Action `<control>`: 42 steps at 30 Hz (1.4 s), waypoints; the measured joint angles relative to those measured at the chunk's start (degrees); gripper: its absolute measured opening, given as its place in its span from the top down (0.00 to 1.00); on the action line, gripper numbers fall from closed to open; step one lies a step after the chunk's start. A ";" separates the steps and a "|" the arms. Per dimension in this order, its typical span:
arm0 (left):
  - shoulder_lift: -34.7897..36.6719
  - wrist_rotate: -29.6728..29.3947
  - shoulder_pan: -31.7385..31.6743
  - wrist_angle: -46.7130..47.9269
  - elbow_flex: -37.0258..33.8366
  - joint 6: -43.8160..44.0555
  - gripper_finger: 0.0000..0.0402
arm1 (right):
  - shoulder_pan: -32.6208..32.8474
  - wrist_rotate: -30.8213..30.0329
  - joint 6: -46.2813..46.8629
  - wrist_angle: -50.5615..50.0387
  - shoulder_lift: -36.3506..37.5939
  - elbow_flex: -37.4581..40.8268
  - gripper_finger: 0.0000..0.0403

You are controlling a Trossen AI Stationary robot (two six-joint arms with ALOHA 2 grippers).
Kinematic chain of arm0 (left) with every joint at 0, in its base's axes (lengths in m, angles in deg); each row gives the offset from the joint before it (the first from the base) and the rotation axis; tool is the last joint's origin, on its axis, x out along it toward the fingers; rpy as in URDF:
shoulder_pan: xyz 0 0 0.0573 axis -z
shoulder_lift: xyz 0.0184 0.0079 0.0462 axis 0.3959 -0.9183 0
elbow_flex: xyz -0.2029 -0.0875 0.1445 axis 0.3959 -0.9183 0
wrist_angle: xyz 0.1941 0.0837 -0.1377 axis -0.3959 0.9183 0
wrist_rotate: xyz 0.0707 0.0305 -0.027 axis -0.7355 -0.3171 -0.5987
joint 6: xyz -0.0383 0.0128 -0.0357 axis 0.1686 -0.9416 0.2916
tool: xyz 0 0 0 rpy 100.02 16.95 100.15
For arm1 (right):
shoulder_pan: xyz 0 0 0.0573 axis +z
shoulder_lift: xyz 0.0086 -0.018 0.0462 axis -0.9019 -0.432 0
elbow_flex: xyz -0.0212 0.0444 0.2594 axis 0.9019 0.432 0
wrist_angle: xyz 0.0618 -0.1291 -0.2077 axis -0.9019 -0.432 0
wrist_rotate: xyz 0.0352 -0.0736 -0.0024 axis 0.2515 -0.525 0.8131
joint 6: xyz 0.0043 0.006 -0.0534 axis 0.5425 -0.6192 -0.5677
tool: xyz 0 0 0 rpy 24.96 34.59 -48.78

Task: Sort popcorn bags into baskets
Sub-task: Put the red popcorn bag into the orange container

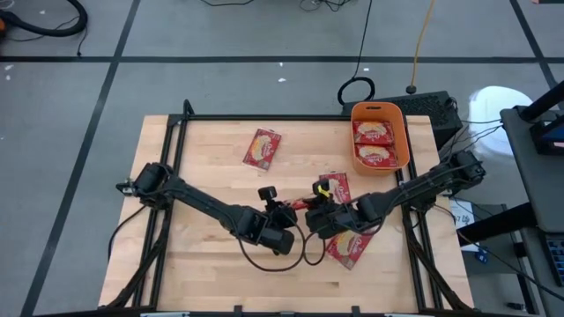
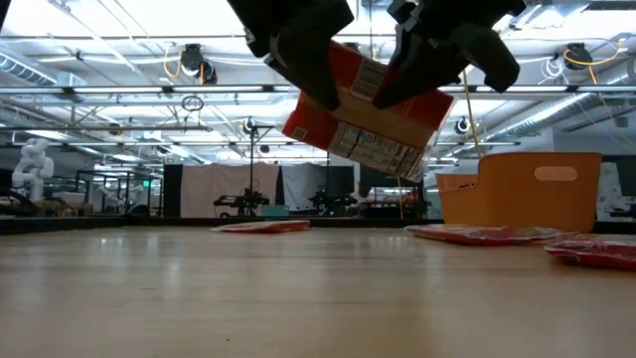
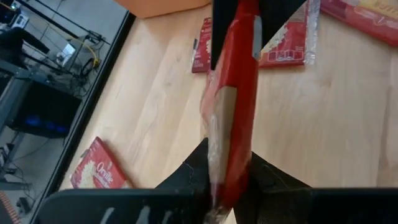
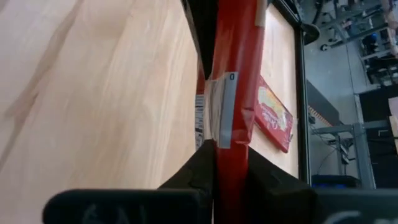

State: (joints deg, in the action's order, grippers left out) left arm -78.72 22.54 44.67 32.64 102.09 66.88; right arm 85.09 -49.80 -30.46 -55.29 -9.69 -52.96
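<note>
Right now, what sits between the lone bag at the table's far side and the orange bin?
Bare wood only, in the high view: nothing lies between the lone bag and the orange bin.

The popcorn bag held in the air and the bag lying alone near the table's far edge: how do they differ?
The held popcorn bag hangs tilted above the table, while the lone bag lies flat on the wood. The held popcorn bag is pinched by the left hand and the right hand; nothing touches the lone bag. Both are red packets.

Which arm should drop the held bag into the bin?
Right. Both pincers, left and right, clamp the bag, but the bin sits on the right arm's side.
</note>
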 joint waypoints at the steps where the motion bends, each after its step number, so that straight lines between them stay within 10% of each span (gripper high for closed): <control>1: 0.00 -0.04 0.00 -0.12 0.00 0.31 0.90 | 0.02 0.23 -0.03 -0.19 0.03 0.00 0.93; 18: 0.28 -14.20 1.35 7.22 0.07 10.95 0.32 | -0.48 -0.76 -4.38 -10.68 5.50 0.07 0.94; 26: 0.96 -22.26 0.61 14.92 0.07 17.09 0.33 | -1.54 -4.57 -3.47 -22.16 12.76 0.09 0.94; 42: 0.85 -14.96 -4.13 6.92 -7.48 15.08 0.44 | -7.29 -12.63 4.81 -50.78 26.92 0.09 0.94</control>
State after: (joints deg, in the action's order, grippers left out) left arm -77.87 7.58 40.54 39.56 94.62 81.96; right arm 77.80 -62.43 -25.65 -106.07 17.23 -52.87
